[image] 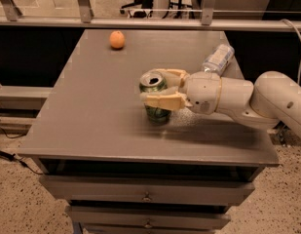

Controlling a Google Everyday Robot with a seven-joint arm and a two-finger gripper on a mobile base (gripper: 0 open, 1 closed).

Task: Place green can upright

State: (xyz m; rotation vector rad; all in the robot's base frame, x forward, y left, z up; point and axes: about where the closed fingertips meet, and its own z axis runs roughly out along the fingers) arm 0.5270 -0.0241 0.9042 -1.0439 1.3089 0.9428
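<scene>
The green can point(157, 113) stands upright near the middle of the grey table point(86, 116), its silver top facing up. My gripper point(154, 87) reaches in from the right and is opening around the can. One tan finger point(165, 101) crosses the can's front side and the other finger point(175, 74) lies behind it. The can's base rests on or just above the tabletop. The white arm point(247, 101) stretches off to the right edge of the view.
An orange point(117, 39) lies at the table's far left. A clear plastic bottle point(218, 57) lies on its side at the far right, just behind my wrist. A railing runs behind the table. Drawers sit below the front edge.
</scene>
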